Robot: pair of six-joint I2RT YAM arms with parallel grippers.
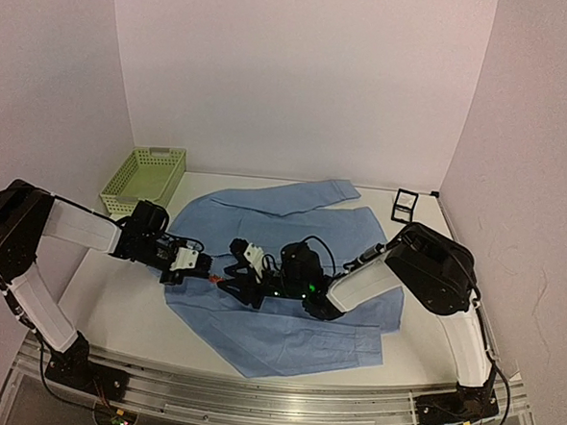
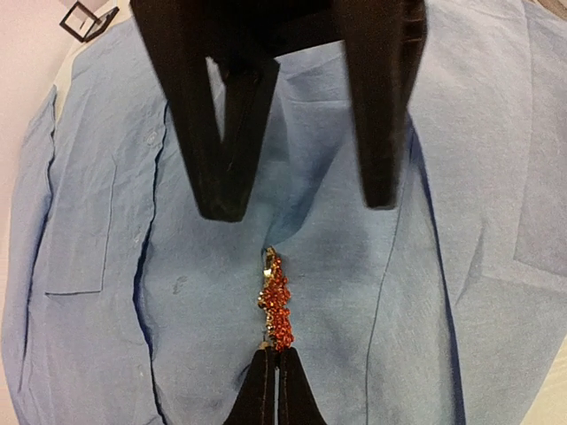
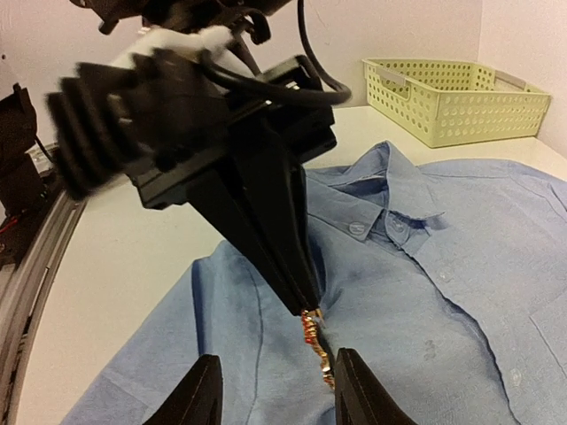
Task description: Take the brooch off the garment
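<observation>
Brooch (image 2: 275,301) sits pinched in your left jaws, right jaws open just beside it; pull while it is pinned on and you could tear the shirt (image 2: 106,221).

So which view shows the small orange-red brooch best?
Left wrist: the orange-red clustered brooch sits centred, sharp, against the light blue shirt. Right wrist shows it small and low; top external, only a speck.

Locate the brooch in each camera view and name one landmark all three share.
Top external: brooch at centre, over the shirt, where the arms meet.
Left wrist: brooch lower centre, pinched by the left gripper.
Right wrist: brooch bottom centre, between the right gripper fingers.
Shared landmark: the light blue shirt.
</observation>
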